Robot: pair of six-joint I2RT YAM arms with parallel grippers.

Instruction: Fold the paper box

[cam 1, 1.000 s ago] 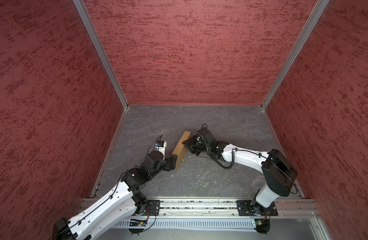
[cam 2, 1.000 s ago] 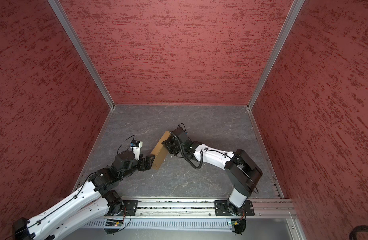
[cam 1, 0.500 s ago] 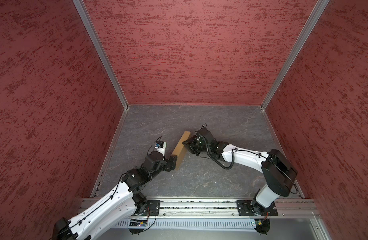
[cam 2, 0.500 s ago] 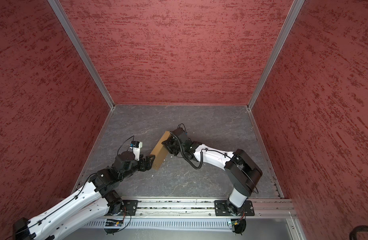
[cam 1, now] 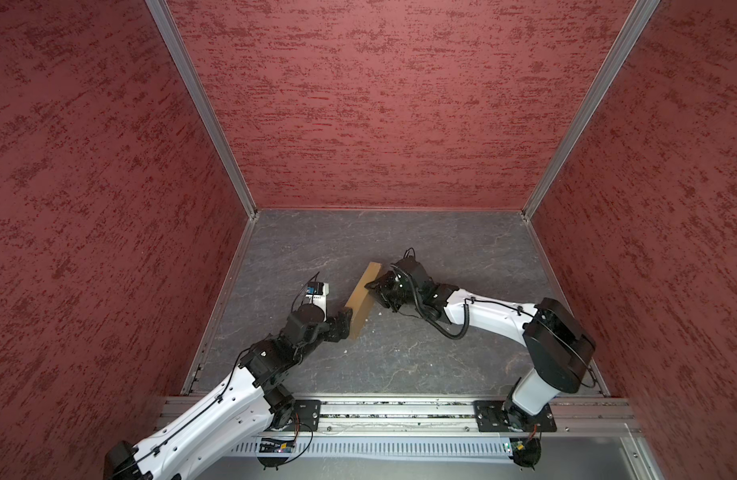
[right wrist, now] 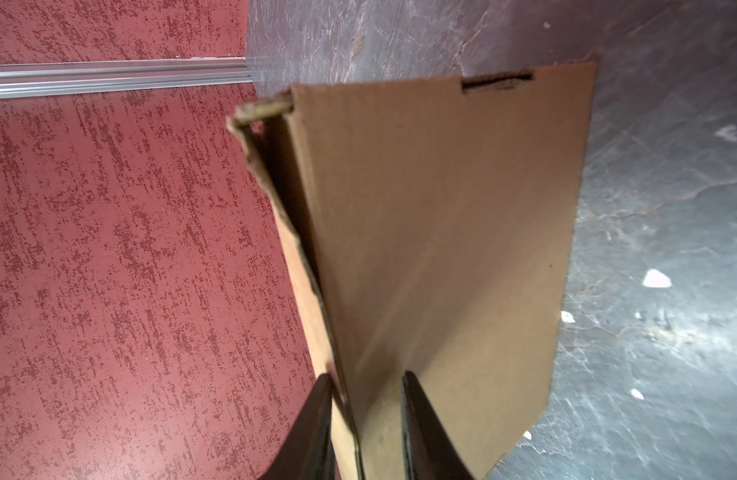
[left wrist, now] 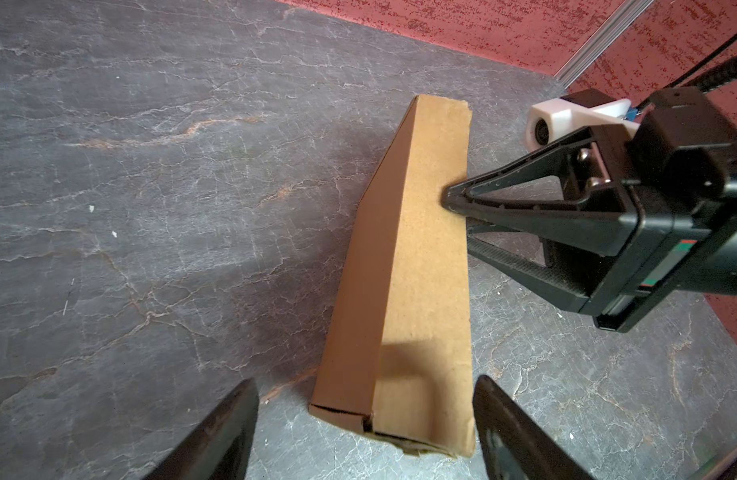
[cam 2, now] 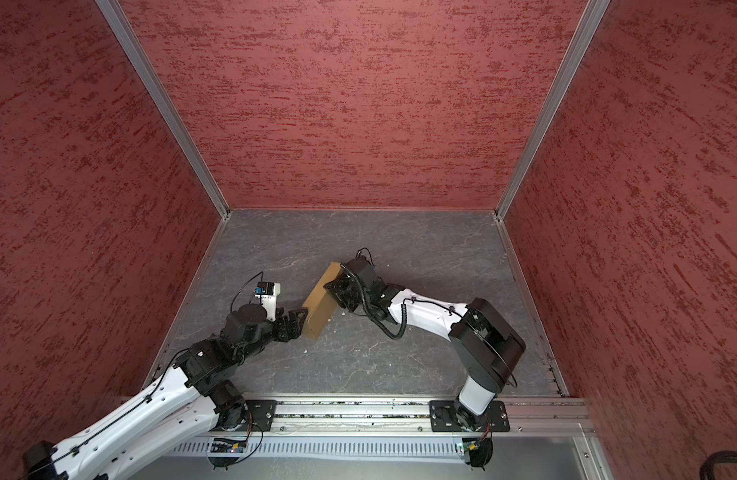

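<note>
Nearly closed, one paper box (cam 1: 362, 301) stands on its long edge in the middle of the grey table (cam 1: 400, 353), one side clamped between the jaws of the right gripper (right wrist: 366, 399). The left gripper (left wrist: 364, 411) hovers at the box's near end, jaws wide apart and empty. With two grippers on one box, an off-centre push could topple it or spring the loose flap.

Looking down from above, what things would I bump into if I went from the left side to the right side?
Red speckled wall on the left → black left gripper → tan-brown cardboard paper box → black right gripper → red speckled wall on the right.
</note>
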